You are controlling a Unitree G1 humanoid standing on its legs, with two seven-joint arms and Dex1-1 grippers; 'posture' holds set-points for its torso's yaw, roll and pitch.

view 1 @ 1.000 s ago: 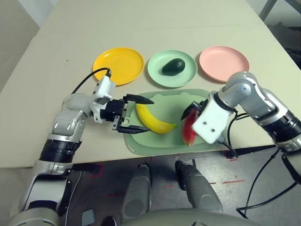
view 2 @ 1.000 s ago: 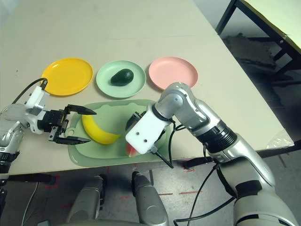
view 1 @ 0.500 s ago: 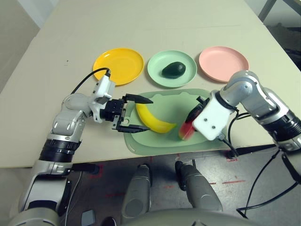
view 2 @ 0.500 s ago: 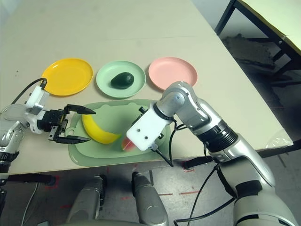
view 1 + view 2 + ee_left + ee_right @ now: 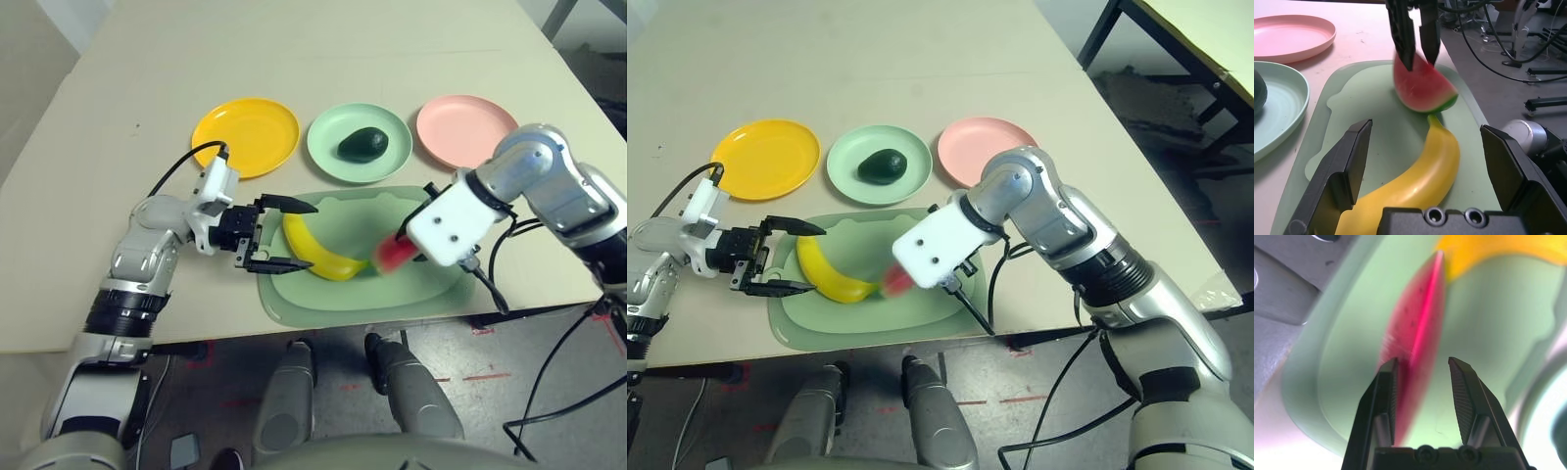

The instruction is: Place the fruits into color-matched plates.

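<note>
The right gripper is open at the watermelon above the mat, while the left gripper spreads wide around the banana.

Avocado on green plate; banana, watermelon on mat.

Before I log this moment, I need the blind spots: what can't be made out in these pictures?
- Watermelon wedge: motion-blurred in both eye views and the right wrist view, so its contact with the fingers is unclear.
- Right gripper: its white housing covers the fingers in the eye views.
- Avocado: cut off by the left wrist view's edge.
</note>
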